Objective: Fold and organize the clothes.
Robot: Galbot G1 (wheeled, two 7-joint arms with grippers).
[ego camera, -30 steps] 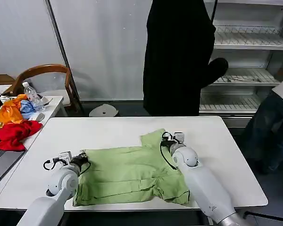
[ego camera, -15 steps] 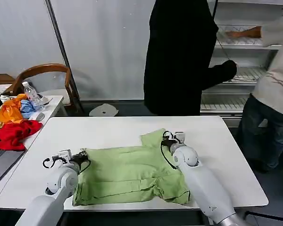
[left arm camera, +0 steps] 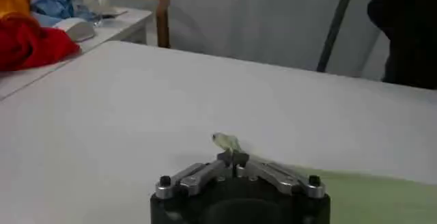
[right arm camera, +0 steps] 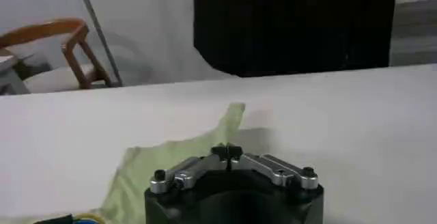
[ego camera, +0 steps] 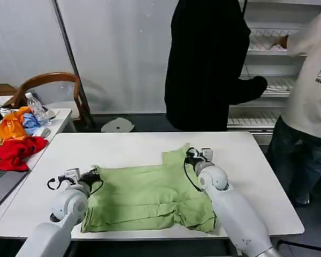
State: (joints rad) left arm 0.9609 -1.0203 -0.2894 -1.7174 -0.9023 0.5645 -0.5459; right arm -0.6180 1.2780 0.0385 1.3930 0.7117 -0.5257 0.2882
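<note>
Both pinching now: left gripper fingers clamped on green T-shirt edge, right gripper likewise. Thin bites — could slip, dropping cloth crooked on bench.

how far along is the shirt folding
Partway. The green shirt lies on the white table with its near edge already doubled into a layered band. In hand: the left gripper is shut on a pinch of cloth at one far corner and the right gripper on the other. Left to do: the remaining folds and tidying.
</note>
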